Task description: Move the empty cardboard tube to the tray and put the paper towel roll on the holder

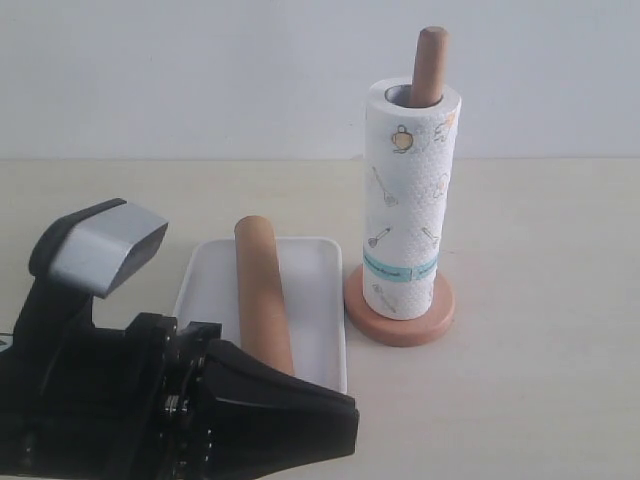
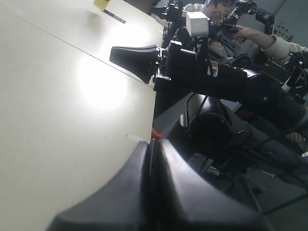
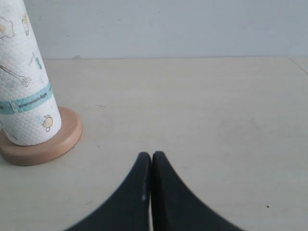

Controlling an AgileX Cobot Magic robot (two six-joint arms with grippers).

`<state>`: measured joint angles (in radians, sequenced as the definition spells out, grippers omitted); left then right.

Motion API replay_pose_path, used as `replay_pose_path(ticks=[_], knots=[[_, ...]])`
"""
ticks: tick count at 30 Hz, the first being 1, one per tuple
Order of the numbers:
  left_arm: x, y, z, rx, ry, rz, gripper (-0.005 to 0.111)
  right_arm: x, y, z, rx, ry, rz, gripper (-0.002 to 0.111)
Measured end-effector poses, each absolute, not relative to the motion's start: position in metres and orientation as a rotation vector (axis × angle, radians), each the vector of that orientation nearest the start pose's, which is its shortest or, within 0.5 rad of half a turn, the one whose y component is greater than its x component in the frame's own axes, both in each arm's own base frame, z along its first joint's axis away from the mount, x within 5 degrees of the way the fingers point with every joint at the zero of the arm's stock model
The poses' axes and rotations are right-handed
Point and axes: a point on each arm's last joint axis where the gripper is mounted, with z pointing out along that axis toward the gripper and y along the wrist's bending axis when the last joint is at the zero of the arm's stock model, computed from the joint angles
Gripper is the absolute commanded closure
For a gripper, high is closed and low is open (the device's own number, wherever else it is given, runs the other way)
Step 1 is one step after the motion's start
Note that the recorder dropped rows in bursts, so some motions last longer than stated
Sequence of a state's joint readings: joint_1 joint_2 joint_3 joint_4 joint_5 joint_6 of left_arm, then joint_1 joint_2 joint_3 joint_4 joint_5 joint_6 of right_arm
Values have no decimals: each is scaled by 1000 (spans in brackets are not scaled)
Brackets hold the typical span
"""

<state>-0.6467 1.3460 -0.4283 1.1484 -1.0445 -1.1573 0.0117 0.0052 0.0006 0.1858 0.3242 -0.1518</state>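
Note:
The paper towel roll (image 1: 405, 200) stands upright on the holder (image 1: 432, 316), whose post top pokes out above the core. In the right wrist view the roll (image 3: 24, 82) and the holder's disc base (image 3: 60, 139) are off to one side. The empty cardboard tube (image 1: 260, 285) lies lengthwise in the tray (image 1: 318, 285). My left gripper (image 1: 352, 420) is shut and empty, raised near the tray's front corner, apart from the tube. The left gripper (image 2: 154, 142) shows its fingers pressed together. My right gripper (image 3: 151, 156) is shut and empty over bare table, away from the holder.
The pale table (image 1: 540, 300) stretches to the right of the holder. The left wrist view looks past the table edge at the right arm (image 2: 202, 67), cables and a seated person (image 2: 226, 9). A plain wall stands behind.

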Motion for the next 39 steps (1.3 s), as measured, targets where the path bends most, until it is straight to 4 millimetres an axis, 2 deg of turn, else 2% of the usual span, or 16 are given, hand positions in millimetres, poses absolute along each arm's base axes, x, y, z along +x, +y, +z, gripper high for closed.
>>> replay_pose_path(ticks=[8, 14, 19, 23, 26, 28, 30, 33, 39], knots=[[131, -186, 226, 973, 1681, -1467, 103, 54, 6, 184, -30, 1808, 79, 108], [150, -174, 230, 775, 1711, -1449, 103, 54, 6, 184, -30, 1808, 79, 108], [163, -157, 243, 544, 1720, -1499, 103, 54, 6, 184, -30, 1808, 79, 108], [161, -143, 262, 501, 1636, -1477, 103, 54, 6, 184, -30, 1808, 79, 108], [140, -126, 293, 560, 1500, -1307, 103, 54, 6, 184, -30, 1808, 79, 108], [124, -114, 305, 560, 1455, -1194, 103, 54, 6, 184, -31, 1811, 79, 108], [112, -103, 307, 524, 1451, -1095, 103, 54, 6, 183, -32, 1821, 81, 108], [94, -87, 302, 468, 1444, -983, 103, 54, 6, 183, -33, 1823, 81, 108], [63, -59, 276, 370, 1402, -794, 103, 54, 6, 183, -33, 1823, 81, 108]])
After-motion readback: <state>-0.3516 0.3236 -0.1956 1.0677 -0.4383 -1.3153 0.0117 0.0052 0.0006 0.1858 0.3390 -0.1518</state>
